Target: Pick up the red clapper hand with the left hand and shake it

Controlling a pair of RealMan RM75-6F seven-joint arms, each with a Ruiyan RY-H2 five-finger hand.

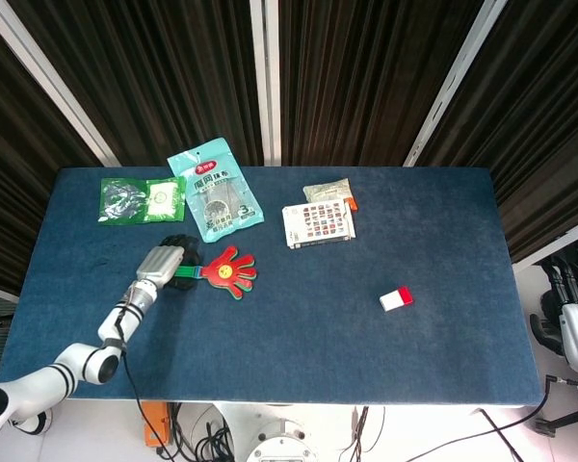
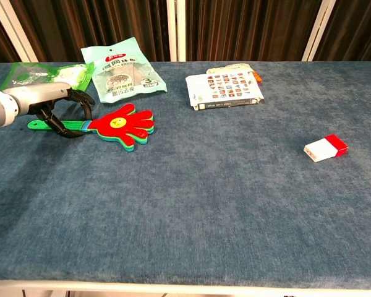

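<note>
The red clapper hand (image 1: pixel 229 269) lies flat on the blue table (image 1: pixel 366 366), its green handle (image 2: pixel 55 127) pointing left. My left hand (image 2: pixel 52 102) arches over the handle. Its dark fingers (image 2: pixel 85 102) come down on the far side and the thumb on the near side, with the handle between them. A small gap still shows and the clapper rests on the cloth. In the head view the left hand (image 1: pixel 162 261) covers the handle end. My right hand (image 1: pixel 575 313) hangs off the table's right edge, fingers straight, holding nothing.
A teal snack bag (image 1: pixel 215 197) and a green packet (image 1: pixel 140 199) lie just behind the left hand. A card booklet (image 1: pixel 318 225) with a small packet (image 1: pixel 328 193) sits at the centre back. A red-and-white box (image 1: pixel 396 298) lies to the right.
</note>
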